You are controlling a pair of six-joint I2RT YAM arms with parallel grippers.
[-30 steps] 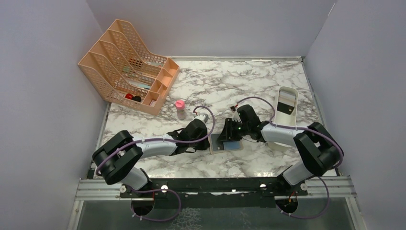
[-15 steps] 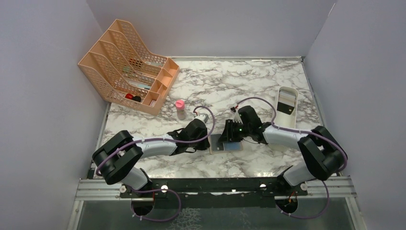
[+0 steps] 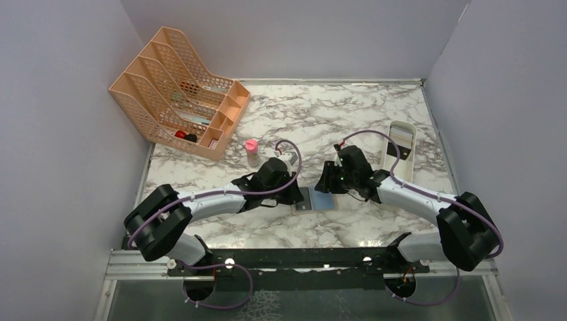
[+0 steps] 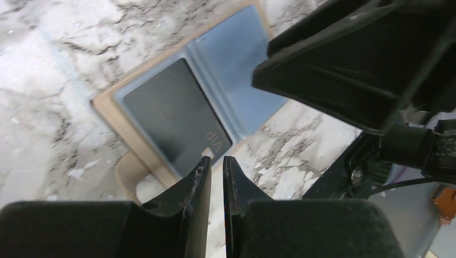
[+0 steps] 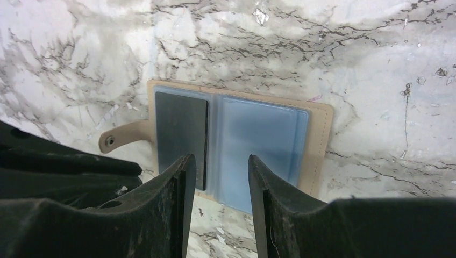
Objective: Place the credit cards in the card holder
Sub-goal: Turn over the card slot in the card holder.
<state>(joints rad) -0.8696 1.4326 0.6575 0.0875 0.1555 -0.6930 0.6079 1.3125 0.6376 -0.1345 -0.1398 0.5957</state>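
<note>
The tan card holder point(image 3: 322, 200) lies open and flat on the marble between my two grippers, light blue inside up. It shows fully in the right wrist view point(image 5: 253, 140). A black card point(image 5: 180, 137) marked VIP point(image 4: 172, 121) sits in its left pocket, and the right pocket point(image 5: 263, 145) looks empty. My left gripper point(image 4: 215, 161) is shut with a hairline gap and holds nothing, its tips at the holder's near edge by the snap tab point(image 4: 129, 172). My right gripper point(image 5: 216, 164) is open and empty, above the holder's far edge. More cards point(image 3: 401, 136) lie in the white tray.
The long white tray point(image 3: 390, 131) stands at the right, behind my right arm. A peach mesh file rack point(image 3: 175, 90) stands at the back left. A small pink-capped bottle point(image 3: 251, 152) stands just behind my left gripper point(image 3: 296, 194). My left gripper is close to it.
My right gripper has drawn back to the right, off the open holder, which now shows more of its blue inside. My left gripper has shifted slightly right toward the holder's edge.
</note>
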